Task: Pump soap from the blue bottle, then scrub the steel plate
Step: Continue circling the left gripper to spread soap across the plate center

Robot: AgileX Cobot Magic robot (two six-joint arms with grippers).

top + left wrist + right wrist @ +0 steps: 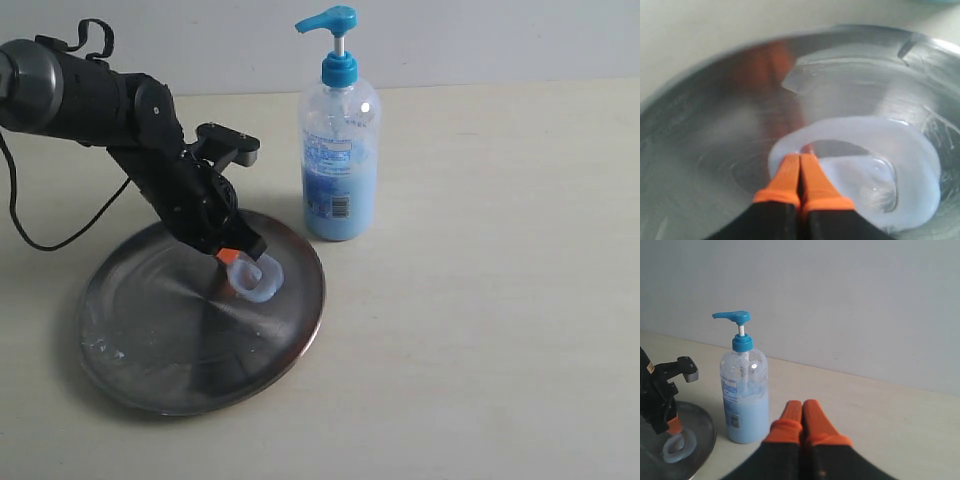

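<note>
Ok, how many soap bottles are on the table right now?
1. The blue bottle stands upright just beside the steel plate, off its far right rim in the exterior view. No other bottle shows; one could sit outside the views.

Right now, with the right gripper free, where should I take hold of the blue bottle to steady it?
Probably the narrow blue collar under the pump head: the body of the blue bottle is wide and round. Come from the exterior view's right, since the spout points left, where the left gripper works on the steel plate. Open the shut right gripper first.
</note>
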